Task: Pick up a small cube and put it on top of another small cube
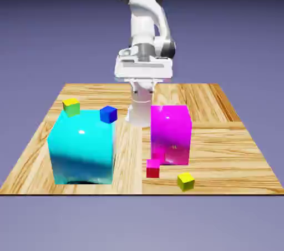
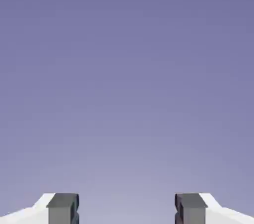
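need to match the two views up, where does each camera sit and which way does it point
Exterior view: off the robot, raised across the table, facing the arm; base, links and pincer show, beyond the cyan block and magenta block.
Hand view: on the hand, looking along the pincer's fingers; only the blue-violet backdrop ahead, with both fingers at the bottom edge, apart.
Shared: the pincer and the backdrop; no cube or block shows in the hand view.

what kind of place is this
It looks like a computer simulation rather than a real room: the wooden table stands before a plain blue-violet backdrop, and the cyan block and magenta block have flat, glossy, rendered colors.
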`<act>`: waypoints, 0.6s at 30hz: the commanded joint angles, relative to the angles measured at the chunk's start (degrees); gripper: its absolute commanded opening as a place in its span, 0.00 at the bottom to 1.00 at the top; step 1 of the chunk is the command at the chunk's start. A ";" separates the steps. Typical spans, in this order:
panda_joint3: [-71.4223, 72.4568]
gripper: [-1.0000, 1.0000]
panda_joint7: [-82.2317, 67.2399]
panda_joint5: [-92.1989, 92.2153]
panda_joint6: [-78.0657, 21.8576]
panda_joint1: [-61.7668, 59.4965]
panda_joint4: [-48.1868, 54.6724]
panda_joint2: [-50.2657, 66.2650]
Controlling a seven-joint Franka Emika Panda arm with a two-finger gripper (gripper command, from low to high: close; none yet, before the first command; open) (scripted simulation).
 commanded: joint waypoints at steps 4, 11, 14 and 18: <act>1.11 0.50 9.97 1.69 -3.44 0.96 4.40 7.45; 3.04 0.50 27.41 4.64 -9.46 2.65 12.10 20.47; 3.87 0.50 34.89 5.90 -12.04 3.37 15.40 26.06; 4.98 0.50 44.86 7.59 -15.48 4.33 19.79 33.50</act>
